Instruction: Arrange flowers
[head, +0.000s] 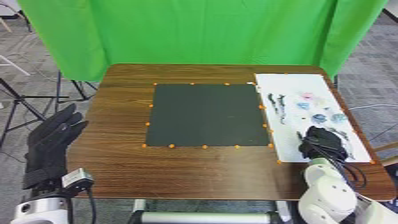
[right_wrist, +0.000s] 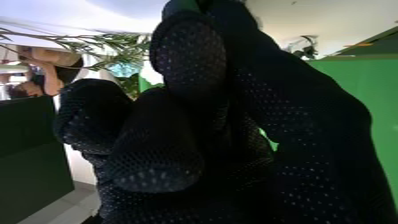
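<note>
Hanging over the near end of the white sheet (head: 302, 150), your right hand (head: 322, 143) is beside some of the flower stems (head: 346, 142) on the right side of the desk (head: 209, 175). You can't tell from either view whether that hand is spread, closed or pinching anything. Your left hand (head: 55, 136) is at the left side of the head view, beside the desk's left edge, its fingers straight and pointing away from you.

The flowers you have to arrange are on the white sheet, beyond and beside your right hand. You can see a pink flower (head: 307, 96) farthest away, with a pale blue flower (head: 304, 106) just nearer to you. Nearer still are two darker blue flowers (head: 319, 118), side by side. To the left of the blooms on the same sheet, you have two dark, slender sprigs (head: 282, 107) lying lengthwise, near each other.

In your right wrist view, you can make out thin leafy branches (right_wrist: 78, 38) past the black glove, with a teal bloom (right_wrist: 126, 68) near their leaves. There is also a small dark sprig (right_wrist: 306, 49) on the glove's other side.

Left of the white sheet, you have a dark mat (head: 206, 115) lying flat on the desk, with small orange markers (head: 205, 147) spaced along its edges. More orange markers line parts of the white sheet's edge. Behind the desk, you have a bright green curtain (head: 204, 32).
</note>
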